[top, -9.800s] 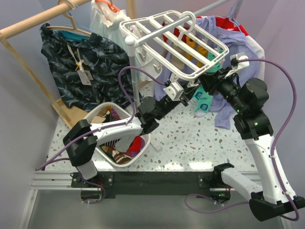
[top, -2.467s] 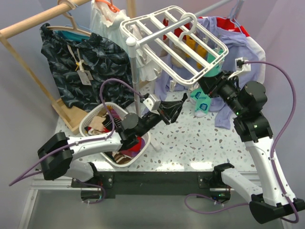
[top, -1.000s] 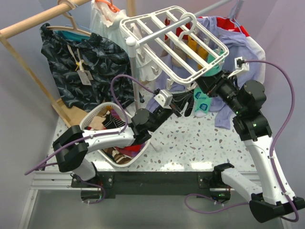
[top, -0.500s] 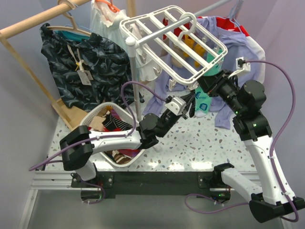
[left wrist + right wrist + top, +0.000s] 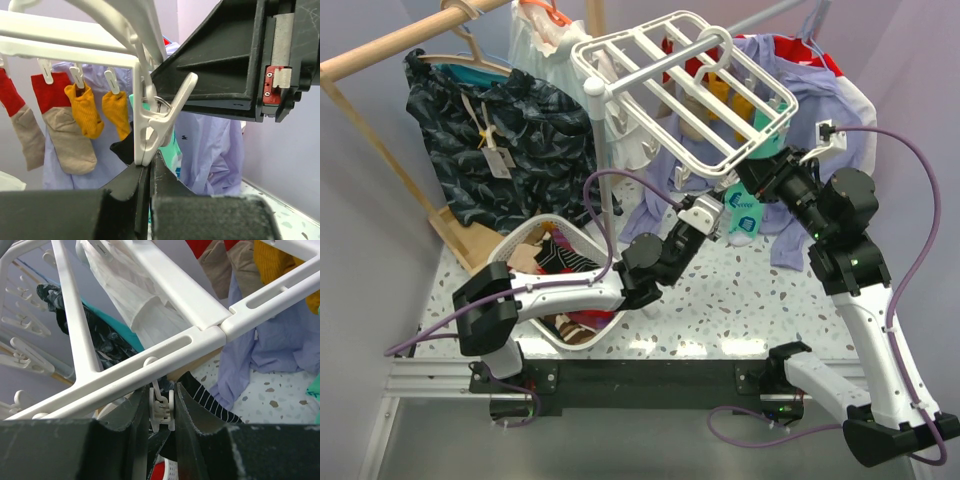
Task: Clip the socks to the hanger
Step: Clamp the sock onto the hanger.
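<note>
The right gripper point(image 5: 161, 396) pinches a clip point(image 5: 161, 412) on the hanger point(image 5: 190, 302). The left gripper point(image 5: 149, 170) sits closed just below (whether it holds cloth, I cannot tell). The red socks point(image 5: 50, 95) hang clipped underneath. Release only once fabric seats deep.

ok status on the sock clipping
left gripper shut, tips under clip. right gripper pinching it. red socks already hanging on hanger. striped cloth beside clip.
</note>
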